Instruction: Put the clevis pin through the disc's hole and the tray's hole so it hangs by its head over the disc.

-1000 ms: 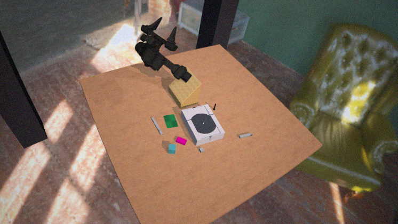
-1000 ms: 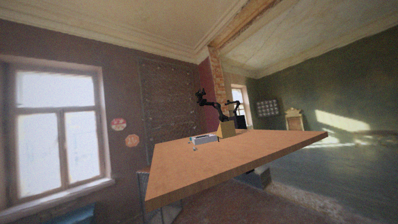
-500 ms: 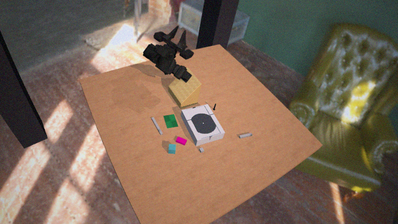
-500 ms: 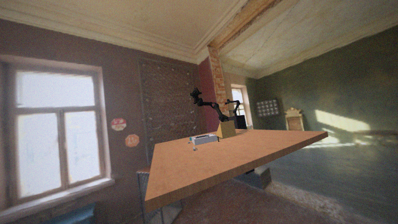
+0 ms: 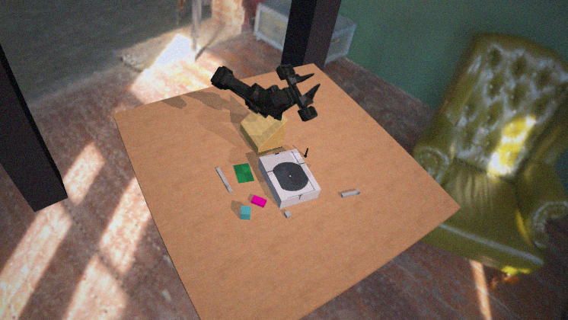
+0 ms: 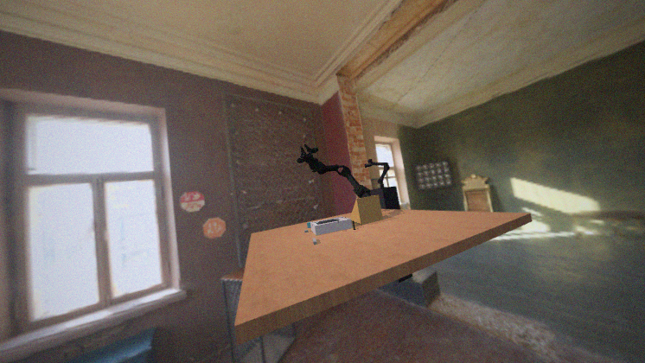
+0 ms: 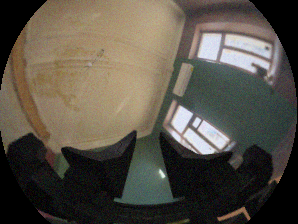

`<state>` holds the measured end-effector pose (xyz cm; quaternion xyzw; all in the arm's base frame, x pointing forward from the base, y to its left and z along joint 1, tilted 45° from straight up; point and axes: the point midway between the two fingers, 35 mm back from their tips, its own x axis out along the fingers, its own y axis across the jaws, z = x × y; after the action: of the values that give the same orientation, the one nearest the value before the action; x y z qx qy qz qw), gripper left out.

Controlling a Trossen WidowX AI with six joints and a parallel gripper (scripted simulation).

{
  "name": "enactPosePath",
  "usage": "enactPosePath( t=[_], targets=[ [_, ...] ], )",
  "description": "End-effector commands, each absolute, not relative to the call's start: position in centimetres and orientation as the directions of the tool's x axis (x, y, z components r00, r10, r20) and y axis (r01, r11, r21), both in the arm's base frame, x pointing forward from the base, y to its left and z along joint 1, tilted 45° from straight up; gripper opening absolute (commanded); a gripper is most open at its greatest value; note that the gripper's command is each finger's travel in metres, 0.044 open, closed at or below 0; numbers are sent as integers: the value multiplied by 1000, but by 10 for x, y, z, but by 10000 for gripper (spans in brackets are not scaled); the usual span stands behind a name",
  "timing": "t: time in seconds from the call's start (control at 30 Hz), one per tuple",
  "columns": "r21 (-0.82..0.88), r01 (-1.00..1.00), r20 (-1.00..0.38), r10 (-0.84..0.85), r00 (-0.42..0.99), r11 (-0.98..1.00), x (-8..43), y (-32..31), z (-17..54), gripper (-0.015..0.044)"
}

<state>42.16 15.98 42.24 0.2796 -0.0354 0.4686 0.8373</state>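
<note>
Across a wooden table, the pin stands upright beside the tray, apparently ready for grasping; overhead, the gripper hangs partly open, empty.

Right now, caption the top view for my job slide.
Pin upright beside the tray, disc in the tray, gripper open and away from all three.

arm: raised, bent | tool: high, fingers apart, nothing between them
</note>
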Motion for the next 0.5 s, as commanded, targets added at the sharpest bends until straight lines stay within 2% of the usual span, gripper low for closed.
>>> enactPosePath(
  t=[0.0,0.23,0.47],
  targets=[
    [401,-711,173,715,678,577,458,165,356,160],
    [208,-585,-108,613,782,784,489,170,254,160],
    [-83,-548,-444,462,768,832,485,166,146,160]
  ],
)
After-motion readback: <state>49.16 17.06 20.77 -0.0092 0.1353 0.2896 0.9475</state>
